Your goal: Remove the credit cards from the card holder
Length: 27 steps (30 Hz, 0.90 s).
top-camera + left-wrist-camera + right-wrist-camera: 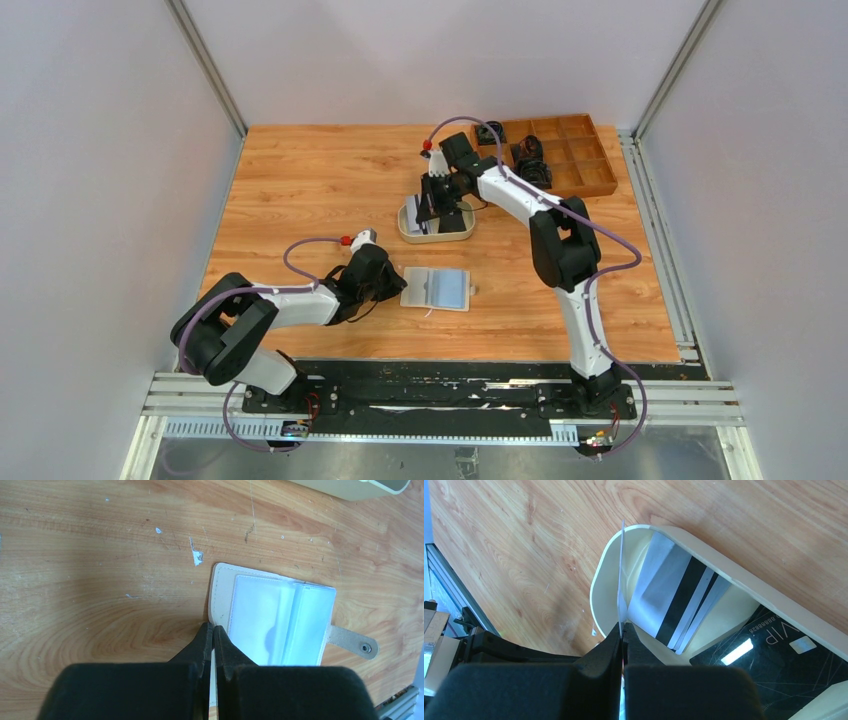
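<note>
The cream card holder [435, 288] lies open and flat on the table, pale blue-grey inside [280, 620], snap tab [352, 641] to its right. My left gripper [212, 626] is shut, its tips at the holder's left edge; it also shows in the top view [393, 285]. My right gripper [622, 626] is shut on a thin white credit card [621, 580], held edge-on over the oval beige tray [596, 590]. In the tray lie light grey cards with a black stripe [674, 600] and a black card [764, 650]. The right gripper [432, 212] hangs over the tray [437, 238].
A brown wooden compartment box [575, 150] stands at the back right with black items [530, 160] in it. The tray's edge shows at the top of the left wrist view [350, 487]. Walls enclose the table on three sides.
</note>
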Motion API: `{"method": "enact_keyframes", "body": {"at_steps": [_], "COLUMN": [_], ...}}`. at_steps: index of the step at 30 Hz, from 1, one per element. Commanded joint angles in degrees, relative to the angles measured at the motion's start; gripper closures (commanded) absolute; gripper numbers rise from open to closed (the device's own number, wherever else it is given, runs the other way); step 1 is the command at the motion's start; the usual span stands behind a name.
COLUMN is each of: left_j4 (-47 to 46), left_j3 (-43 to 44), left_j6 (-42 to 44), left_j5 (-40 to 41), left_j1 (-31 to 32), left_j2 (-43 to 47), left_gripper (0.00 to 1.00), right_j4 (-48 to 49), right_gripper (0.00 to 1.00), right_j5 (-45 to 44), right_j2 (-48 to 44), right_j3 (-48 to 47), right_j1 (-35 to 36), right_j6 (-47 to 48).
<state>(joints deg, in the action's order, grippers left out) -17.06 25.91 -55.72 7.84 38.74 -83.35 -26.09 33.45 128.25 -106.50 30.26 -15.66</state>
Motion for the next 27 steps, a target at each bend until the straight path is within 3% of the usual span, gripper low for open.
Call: {"method": "enact_keyframes", "body": {"at_steps": [1, 10, 17, 27], "left_j4": [5.19, 5.19, 5.16, 5.97], "left_j3": [-0.64, -0.68, -0.85, -0.46], "left_j6": [2.02, 1.85, 1.85, 1.67], "left_j5": [0.05, 0.06, -0.06, -0.30], "left_j1": [-0.16, -0.16, -0.16, -0.16], "left_j2": [-1.46, -1.37, -1.06, 0.22], "left_gripper": [1.00, 1.00, 1.00, 1.00], "right_j4": [-0.24, -0.20, -0.66, -8.29], "right_gripper": [0.97, 0.77, 0.68, 0.51], "right_j5": [1.98, 0.71, -1.42, -14.26], "right_j2": [2.06, 1.44, 0.69, -0.48], "right_j3": [0.76, 2.14, 2.05, -3.60], "right_j1": [0.68, 0.68, 0.60, 0.48], "right_j6": [-0.85, -0.50, 0.04, 5.08]}}
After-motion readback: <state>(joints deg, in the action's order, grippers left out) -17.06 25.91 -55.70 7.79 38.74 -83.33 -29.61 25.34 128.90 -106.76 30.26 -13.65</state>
